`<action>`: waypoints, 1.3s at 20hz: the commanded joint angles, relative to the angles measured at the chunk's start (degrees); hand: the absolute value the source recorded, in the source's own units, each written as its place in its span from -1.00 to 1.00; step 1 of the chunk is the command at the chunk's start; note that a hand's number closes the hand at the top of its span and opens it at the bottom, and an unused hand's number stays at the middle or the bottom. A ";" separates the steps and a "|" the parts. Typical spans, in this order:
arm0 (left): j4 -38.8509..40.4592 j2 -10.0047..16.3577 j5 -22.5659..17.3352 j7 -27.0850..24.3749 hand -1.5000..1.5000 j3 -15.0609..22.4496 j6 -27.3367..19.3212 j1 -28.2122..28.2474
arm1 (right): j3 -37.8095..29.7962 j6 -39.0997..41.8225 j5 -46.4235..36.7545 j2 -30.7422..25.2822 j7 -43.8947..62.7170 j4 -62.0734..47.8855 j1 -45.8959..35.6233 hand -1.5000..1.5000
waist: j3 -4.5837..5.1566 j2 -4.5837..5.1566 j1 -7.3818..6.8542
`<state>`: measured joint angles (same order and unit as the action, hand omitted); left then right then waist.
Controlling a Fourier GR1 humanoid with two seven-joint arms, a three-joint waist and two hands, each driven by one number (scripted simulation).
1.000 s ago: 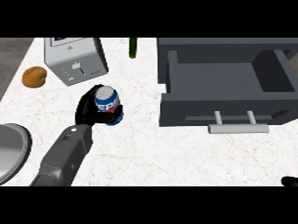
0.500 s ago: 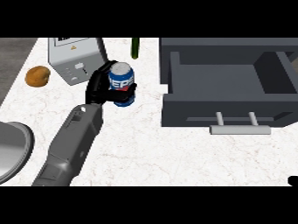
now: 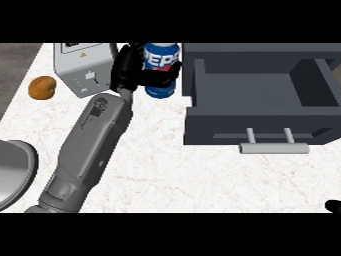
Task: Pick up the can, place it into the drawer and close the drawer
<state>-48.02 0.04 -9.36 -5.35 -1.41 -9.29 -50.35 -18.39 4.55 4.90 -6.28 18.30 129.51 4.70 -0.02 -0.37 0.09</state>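
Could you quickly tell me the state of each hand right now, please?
Left hand: shut on the blue can.
Right hand: barely in view at the lower right edge; cannot be told.

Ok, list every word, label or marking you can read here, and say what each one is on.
"PEP": white letters on the blue can held in the left hand; the rest of the word is out of sight.
Grey box: a label near its top and small marks lower down, too small to read.
Left forearm: a faint emblem, not readable.
Drawer: no text.
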 commanded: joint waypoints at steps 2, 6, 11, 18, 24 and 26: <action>-6.45 -0.04 -1.98 9.81 1.00 5.12 -7.02 -6.48 | -0.41 0.99 0.27 -0.35 -1.20 -2.57 0.04 -1.00 | -0.02 0.20 0.45; -6.14 -0.03 -2.72 13.57 1.00 10.03 -12.38 -11.05 | -2.80 1.07 1.91 -1.00 -1.96 -2.58 -0.08 -1.00 | -0.02 0.27 0.97; -2.55 -0.04 -2.07 18.78 1.00 9.36 -13.99 -19.55 | 0.04 0.28 -0.17 1.23 -2.51 -1.26 0.46 -1.00 | -0.03 0.39 1.11; 8.33 -0.04 -5.93 19.18 1.00 10.47 -16.03 -30.52 | 0.27 1.48 0.32 0.72 -1.47 0.00 1.86 -1.00 | -0.04 0.57 2.14; 18.55 -0.04 -10.61 16.64 1.00 13.25 -17.27 -37.19 | 0.29 0.39 1.44 -0.74 1.76 1.33 -2.19 -1.00 | -0.09 0.98 3.81; 20.76 -0.04 -12.09 15.13 1.00 14.01 -16.98 -37.61 | 0.44 -0.54 0.22 -1.51 2.81 0.20 -4.47 -1.00 | -0.09 1.19 3.79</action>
<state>-31.47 0.00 -18.82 10.61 10.72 -25.64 -85.20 -17.60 4.18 4.94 -6.57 19.65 130.00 2.02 -0.10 0.61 3.36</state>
